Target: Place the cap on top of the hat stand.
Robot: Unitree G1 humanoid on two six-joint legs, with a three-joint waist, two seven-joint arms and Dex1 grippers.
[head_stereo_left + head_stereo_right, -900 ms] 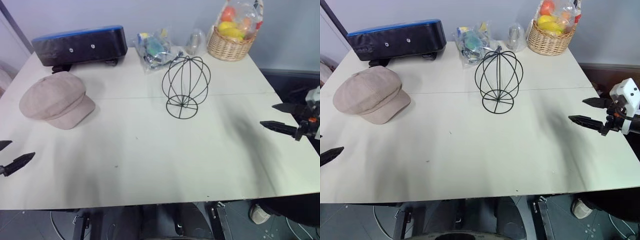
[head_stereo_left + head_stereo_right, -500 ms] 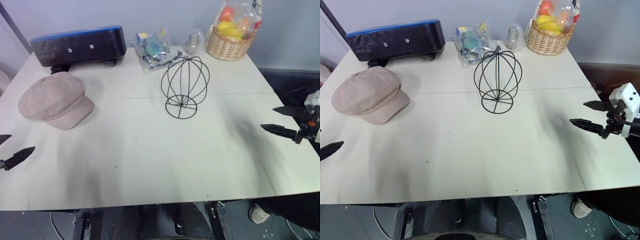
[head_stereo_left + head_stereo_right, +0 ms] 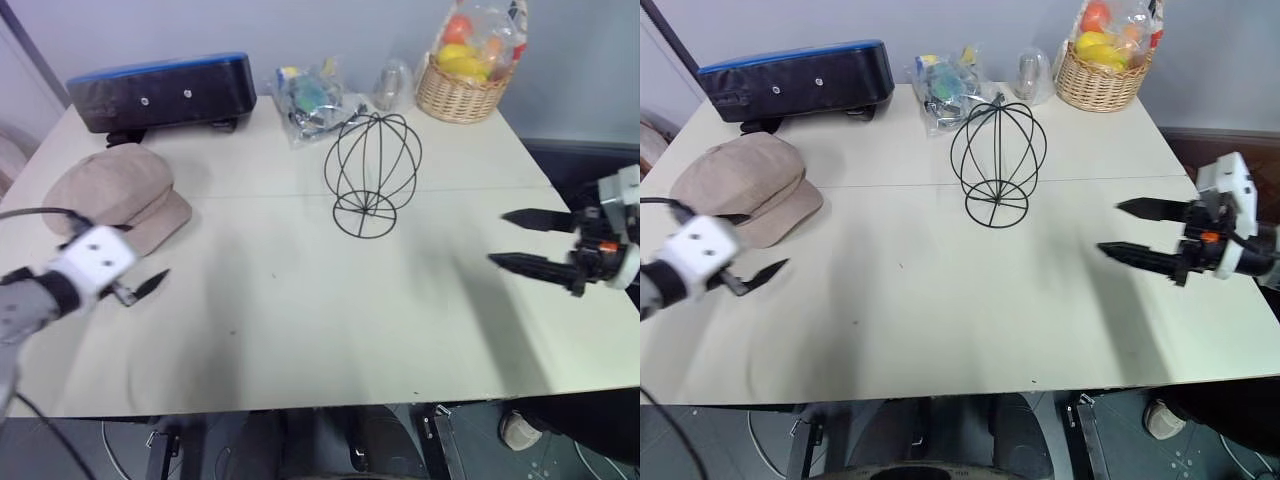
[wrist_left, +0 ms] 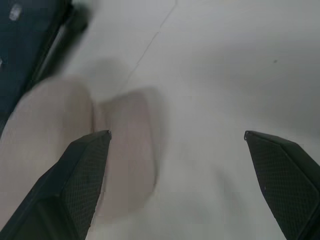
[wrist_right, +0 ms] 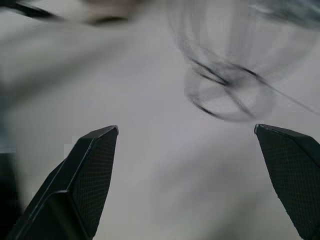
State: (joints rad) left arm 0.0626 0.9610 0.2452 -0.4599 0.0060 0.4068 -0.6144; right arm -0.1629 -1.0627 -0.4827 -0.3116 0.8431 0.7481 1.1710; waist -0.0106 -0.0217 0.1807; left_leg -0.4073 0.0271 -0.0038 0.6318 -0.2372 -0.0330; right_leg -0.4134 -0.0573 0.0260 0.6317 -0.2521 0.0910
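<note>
Left gripper (image 4: 175, 137), fingers spread wide, hangs just short of the cap (image 3: 118, 195), which lies flat near the bench's (image 3: 300, 330) left edge, brim toward the robot. Hat stand (image 3: 371, 172) rises upright mid-bench, well apart from the cap. Right gripper (image 3: 1135, 230) hovers open and empty at the right. A clean pickup likely means pinching brim or crown edge, lifting clear, then lowering the crown centred over the wire frame without tipping it.

blur and cut-offs on the table

the hat stand (image 5: 227, 85) smears into grey streaks in the right wrist view; the cap (image 4: 60, 165) is soft and edge-cropped in the left wrist view; the basket (image 3: 462, 88) holds wrapped fruit cut off above.
</note>
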